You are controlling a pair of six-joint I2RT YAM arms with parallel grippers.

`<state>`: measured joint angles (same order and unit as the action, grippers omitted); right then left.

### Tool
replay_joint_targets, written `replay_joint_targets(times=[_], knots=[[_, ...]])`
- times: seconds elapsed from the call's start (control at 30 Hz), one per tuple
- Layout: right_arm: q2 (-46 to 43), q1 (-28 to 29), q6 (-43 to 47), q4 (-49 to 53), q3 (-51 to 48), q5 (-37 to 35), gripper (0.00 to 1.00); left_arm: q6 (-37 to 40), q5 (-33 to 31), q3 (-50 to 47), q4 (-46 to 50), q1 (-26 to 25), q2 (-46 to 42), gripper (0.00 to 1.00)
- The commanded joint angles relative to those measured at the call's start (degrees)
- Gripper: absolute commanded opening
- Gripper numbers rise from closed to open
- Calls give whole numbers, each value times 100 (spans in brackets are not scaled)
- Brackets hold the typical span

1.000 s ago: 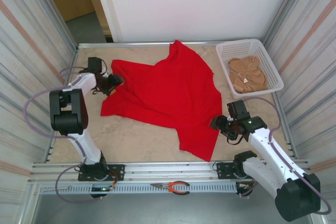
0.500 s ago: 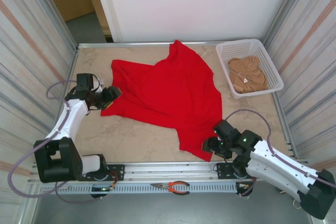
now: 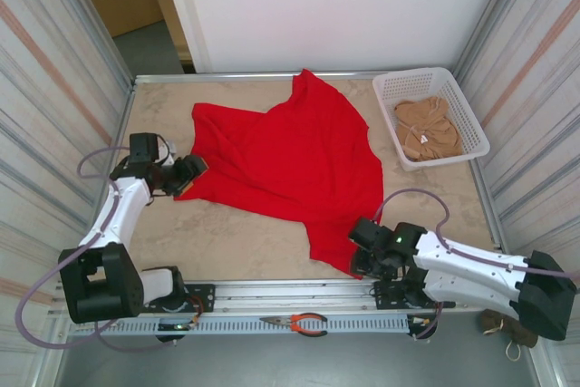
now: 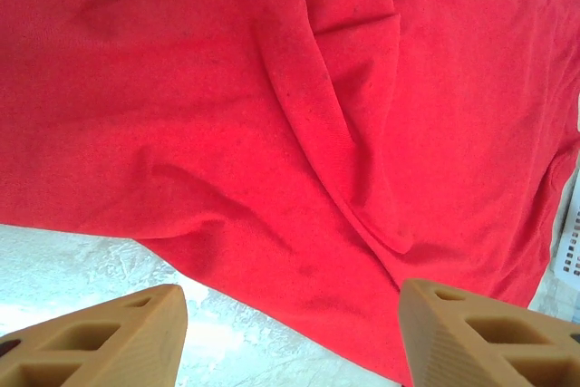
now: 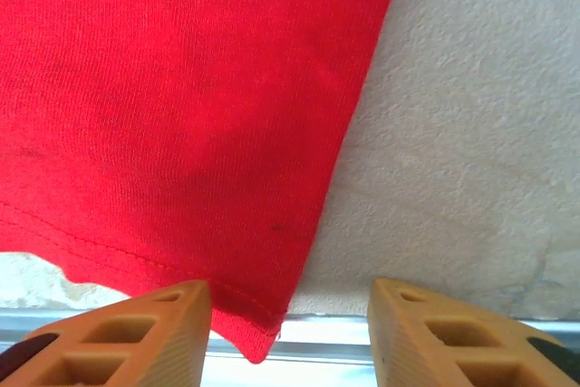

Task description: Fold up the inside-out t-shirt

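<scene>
Top view: t-shirt lies spread but rumpled across the middle of the table, one point reaching the far edge, another reaching the near edge. Left gripper hovers at the shirt's left corner. Right gripper sits at the near-right corner, close to the table's front rail. Can't tell the jaw gap from up here. White basket is in the far-right corner with a tan garment inside, well apart from the shirt. Pliers lie on the front frame below the table.

Left wrist: jaws part open, nothing held. Fingers show at the bottom corners. Red fabric covers most of the frame, with a long fold running diagonally through it. The shirt's hem crosses between the fingers, bare table to its lower left. Sliver of basket at the right edge.

Right wrist: jaws about half open and closing, nothing held. Fingers straddle the shirt's corner tip, which points down between them, nearer the left finger. Hem stitching is visible along the lower edge. Bare table to the right, rail strip along the bottom. Can't tell if either finger touches the cloth.
</scene>
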<state>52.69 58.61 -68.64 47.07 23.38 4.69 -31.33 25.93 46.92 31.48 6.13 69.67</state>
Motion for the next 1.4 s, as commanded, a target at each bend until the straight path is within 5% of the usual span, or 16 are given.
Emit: replay_joint_targets(times=[0.0, 0.23, 0.3, 0.4, 0.47, 0.53, 0.7, 0.93, 1.13, 1.37], knots=[[295, 264, -340, -1008, 30, 190, 43, 38, 73, -115, 77, 107, -172, 63], [613, 485, -369, -1006, 393, -29, 22, 58, 98, -296, 41, 230, -222, 64], [578, 492, -425, -1003, 422, -70, 23, 81, 121, -310, 48, 265, -243, 64], [501, 489, -505, -998, 411, -137, 40, 109, 132, -349, 59, 299, -268, 64], [488, 487, -519, -993, 388, -167, 38, 110, 157, -374, 59, 313, -280, 64], [488, 487, -553, -1028, 343, -171, 33, 109, 166, -406, 53, 327, -295, 63], [183, 428, -590, -893, 320, -310, 0, 123, 191, -455, 75, 424, -294, 64], [-1537, -740, 6, 715, 1067, -710, 0, -24, 29, -608, 220, 735, -382, 64], [-2497, -2215, 795, 1665, 1544, -256, 0, -318, -173, -926, 82, 758, -248, 64], [-2862, -2667, 932, 1878, 1319, -176, 0, -293, -928, -946, 90, 754, 33, 63]])
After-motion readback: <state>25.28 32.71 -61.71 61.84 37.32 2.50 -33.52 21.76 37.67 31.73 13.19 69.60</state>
